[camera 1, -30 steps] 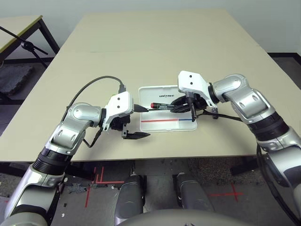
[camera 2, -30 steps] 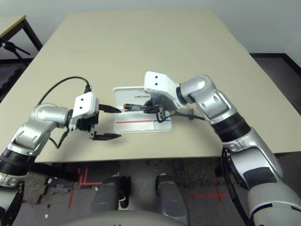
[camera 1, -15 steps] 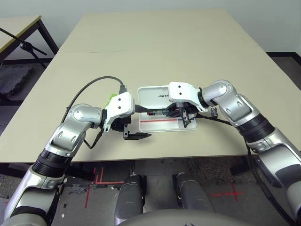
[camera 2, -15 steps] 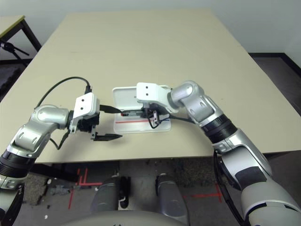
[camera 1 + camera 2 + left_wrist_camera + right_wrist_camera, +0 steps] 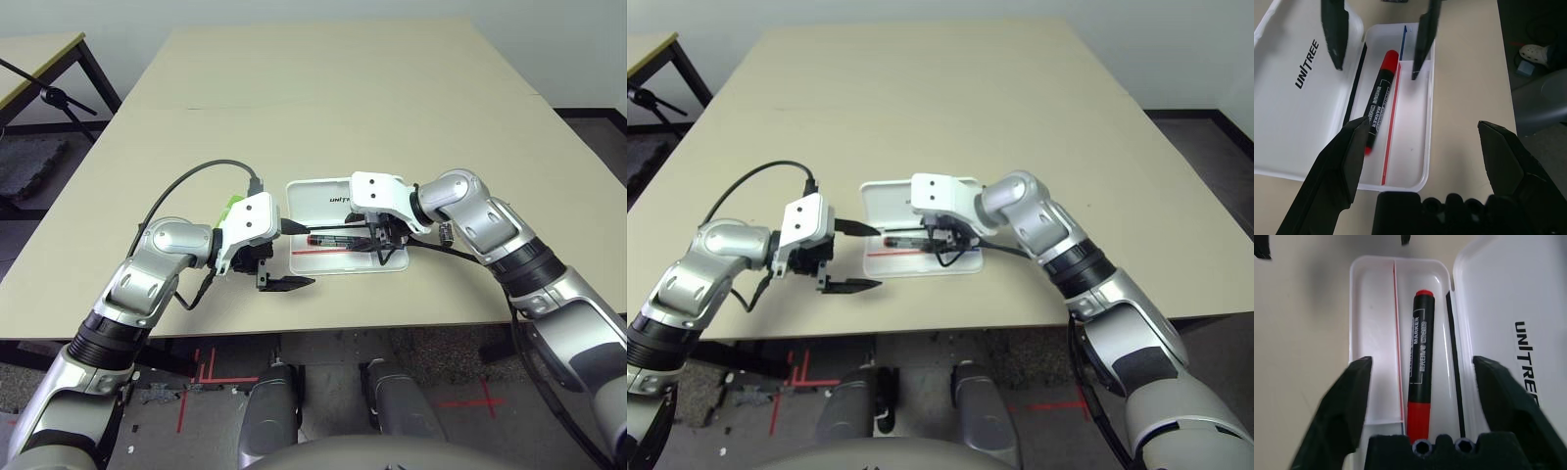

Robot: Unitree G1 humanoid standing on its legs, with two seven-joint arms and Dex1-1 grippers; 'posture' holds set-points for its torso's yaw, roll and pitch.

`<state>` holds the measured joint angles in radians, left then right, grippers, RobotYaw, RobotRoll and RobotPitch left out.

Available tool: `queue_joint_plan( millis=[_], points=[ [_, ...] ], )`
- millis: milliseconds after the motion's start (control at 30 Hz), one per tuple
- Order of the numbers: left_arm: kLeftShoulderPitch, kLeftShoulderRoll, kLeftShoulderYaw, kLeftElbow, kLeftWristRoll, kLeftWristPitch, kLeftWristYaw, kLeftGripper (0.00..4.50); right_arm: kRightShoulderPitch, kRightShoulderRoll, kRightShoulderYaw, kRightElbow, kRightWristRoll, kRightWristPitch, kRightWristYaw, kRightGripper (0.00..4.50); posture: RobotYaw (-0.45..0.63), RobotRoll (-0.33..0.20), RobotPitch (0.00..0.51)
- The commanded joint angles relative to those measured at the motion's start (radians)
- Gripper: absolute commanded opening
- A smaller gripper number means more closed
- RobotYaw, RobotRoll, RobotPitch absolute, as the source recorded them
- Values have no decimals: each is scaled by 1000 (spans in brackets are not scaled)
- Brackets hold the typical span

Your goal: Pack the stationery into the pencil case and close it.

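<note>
Head view: the open pencil case (image 5: 345, 227) lies on the counter (image 5: 343, 88) between the two tools; the right tool (image 5: 380, 245) hangs over its tray, the left tool (image 5: 291, 255) just beside its end, fingers spread wide. A lime-green highlighter (image 5: 233, 203) peeks out behind the left tool's white housing.
Left wrist view: the red marker (image 5: 1378, 110) lies loose in the tray along the hinge side, beyond the wide-spread fingers (image 5: 1339, 166) (the lid reads UNITREE).
Right wrist view: the marker lies between the right tool's parted fingers (image 5: 1342, 406), touching neither; nothing is held.
</note>
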<state>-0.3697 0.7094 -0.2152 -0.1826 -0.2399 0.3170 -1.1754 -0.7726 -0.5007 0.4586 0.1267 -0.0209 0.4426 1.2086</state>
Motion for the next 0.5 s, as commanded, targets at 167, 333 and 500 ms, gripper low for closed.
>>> queue_joint_plan(
  millis=[167, 333, 500],
  points=[
    [26, 11, 26, -3, -11, 6, 15, 4500, 53, -89, -148, -138, 161, 77, 65, 4461, -90, 0, 85],
    [47, 12, 40, -2, -11, 10, 34, 4500, 139, -207, -252, -247, 278, 139, 118, 4461, -87, 0, 82],
    [49, 20, 56, 7, -9, 13, 45, 4500, 217, -294, -353, -340, 400, 212, 134, 4461, -90, 0, 77]
  ],
)
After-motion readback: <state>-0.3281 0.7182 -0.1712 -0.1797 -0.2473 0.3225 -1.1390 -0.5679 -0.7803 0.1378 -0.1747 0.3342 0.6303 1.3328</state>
